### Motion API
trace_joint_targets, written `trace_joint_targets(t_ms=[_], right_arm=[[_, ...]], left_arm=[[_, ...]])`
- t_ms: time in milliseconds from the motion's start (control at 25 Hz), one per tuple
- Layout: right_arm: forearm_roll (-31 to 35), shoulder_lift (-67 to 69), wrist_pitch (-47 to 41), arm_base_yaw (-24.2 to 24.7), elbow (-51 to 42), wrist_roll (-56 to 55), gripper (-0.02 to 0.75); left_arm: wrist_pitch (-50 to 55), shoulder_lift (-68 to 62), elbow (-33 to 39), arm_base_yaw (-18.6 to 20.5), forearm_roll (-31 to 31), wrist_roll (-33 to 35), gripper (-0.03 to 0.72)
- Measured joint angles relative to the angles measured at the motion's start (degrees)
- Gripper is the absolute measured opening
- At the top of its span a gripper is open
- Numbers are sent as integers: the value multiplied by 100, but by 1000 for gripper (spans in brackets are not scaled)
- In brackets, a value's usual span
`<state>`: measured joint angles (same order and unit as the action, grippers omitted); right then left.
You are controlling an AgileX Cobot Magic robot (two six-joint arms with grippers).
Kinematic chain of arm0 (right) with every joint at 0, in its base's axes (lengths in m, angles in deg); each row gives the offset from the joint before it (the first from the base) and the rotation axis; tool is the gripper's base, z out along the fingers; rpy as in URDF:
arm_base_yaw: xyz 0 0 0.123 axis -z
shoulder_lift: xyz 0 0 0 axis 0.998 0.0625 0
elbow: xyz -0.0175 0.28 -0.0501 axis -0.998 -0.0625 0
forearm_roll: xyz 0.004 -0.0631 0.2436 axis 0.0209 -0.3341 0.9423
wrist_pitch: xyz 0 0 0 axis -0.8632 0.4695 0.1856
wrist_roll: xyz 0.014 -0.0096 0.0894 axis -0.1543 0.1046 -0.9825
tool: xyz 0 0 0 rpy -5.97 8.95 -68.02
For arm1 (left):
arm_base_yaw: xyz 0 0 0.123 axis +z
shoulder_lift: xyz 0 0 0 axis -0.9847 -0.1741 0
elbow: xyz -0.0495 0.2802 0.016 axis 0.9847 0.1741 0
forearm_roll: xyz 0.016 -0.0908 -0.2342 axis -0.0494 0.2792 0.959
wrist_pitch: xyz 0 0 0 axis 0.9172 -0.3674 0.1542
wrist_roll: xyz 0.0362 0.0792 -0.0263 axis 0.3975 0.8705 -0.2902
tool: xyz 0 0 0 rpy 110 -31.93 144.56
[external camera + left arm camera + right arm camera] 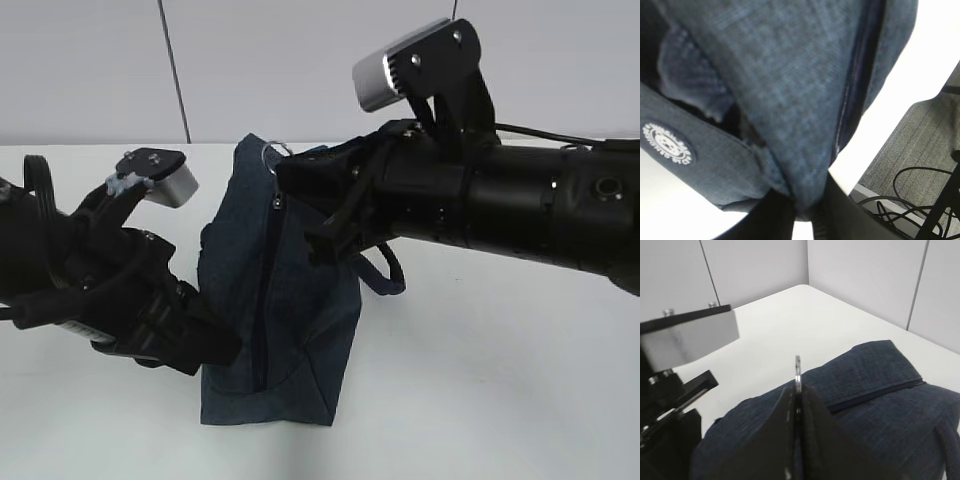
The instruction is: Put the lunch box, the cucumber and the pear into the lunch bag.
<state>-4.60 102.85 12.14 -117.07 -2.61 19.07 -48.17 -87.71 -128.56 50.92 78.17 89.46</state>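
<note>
Lunch bag (285, 330): a boxy bag of dark navy, denim-like fabric is being seen standing on end on the white table (500, 400), its sides creased and slumped.
Zipper (266, 300): a long dark zipper line is being shown running down the bag's front face; it is appearing closed along the visible stretch.
Ring pull (277, 150): a thin metal ring is being seen at the bag's top edge, standing edge-on in the right wrist view.
Handle (385, 272): a dark loop is being seen hanging at the bag's right side, below the right arm.
Badge (667, 144): a round white printed emblem is being shown on the fabric in the left wrist view.
Right gripper (798, 390): its jaws are being held pressed together on the ring pull at the top of the bag, with the ring sticking up just above the fingertips.
Left gripper (807, 215): its jaws are being held nearly closed, pinching a fold of the bag's fabric at the lower left corner, just beside the zipper line.
Bag relative to grippers: the bag is being held between the two, the right one at its top and the left one low on its left side.
</note>
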Motion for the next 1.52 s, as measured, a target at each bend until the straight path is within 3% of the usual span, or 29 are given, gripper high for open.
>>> trace_joint_targets(t_ms=[680,1040,1520], right_arm=[[-393,667,44,536,779,-523,0],[-1797,1072,1049,1638,1016,-2151,0],[-2912,2003,1320,1933,2189,-3161,0]], left_arm=[[27,0,0,5,-48,-22,13],[227,0,-2,5,-48,-27,11],[540,0,-34,11,-62,-39,11]])
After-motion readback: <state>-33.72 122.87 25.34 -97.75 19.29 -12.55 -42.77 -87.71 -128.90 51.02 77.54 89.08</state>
